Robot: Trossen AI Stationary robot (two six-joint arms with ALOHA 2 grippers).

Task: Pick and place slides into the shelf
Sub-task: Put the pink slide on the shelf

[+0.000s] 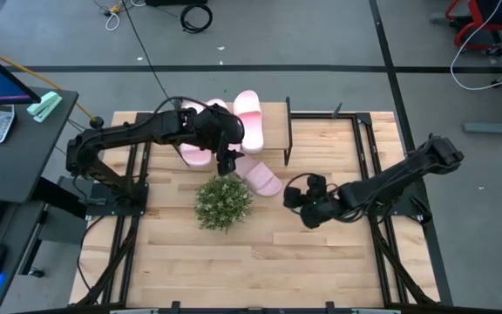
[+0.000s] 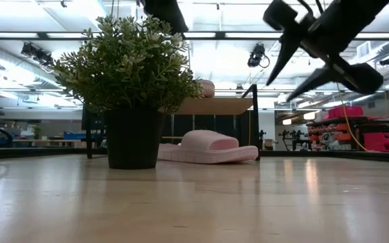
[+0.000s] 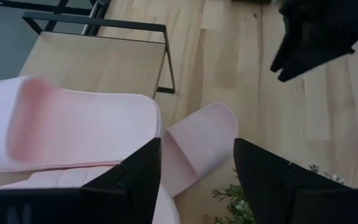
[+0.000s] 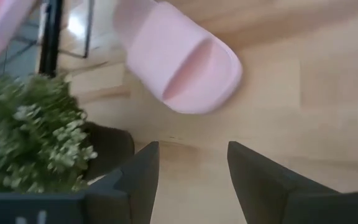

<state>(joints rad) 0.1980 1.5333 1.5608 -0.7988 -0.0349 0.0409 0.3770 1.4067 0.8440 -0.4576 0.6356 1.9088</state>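
- Counter [image 1: 321, 262]: a pale wooden top that carries the shelf, the slides, the plant and both arms.
- Shelf [image 1: 273, 131]: a low rack with a black metal frame and a light board, at the far middle of the counter; in the left wrist view its board [image 3: 98, 65] lies just beyond the slides.
- Slides: 1 pink slide [image 1: 249, 118] lies on the shelf in full view, and 2 more [image 1: 194, 155] show under the left arm, partly hidden by it.
- Loose slide [image 1: 260, 177]: it lies flat on the counter just in front of the shelf, between the plant and the shelf; it also shows in the low view [image 2: 208, 147] and the right wrist view [image 4: 179, 59].
- Plant [image 1: 223, 202]: a green bushy plant in a dark pot, upright near the middle of the counter, just beside the loose slide.
- Left tool [image 1: 227, 162]: it hangs above the near edge of the shelf; its fingers [image 3: 135, 180] stand apart and hold nothing.
- Right tool [image 1: 299, 199]: it hovers above the counter to the right of the plant, near the loose slide; its fingers [image 4: 138, 174] stand apart and are empty.
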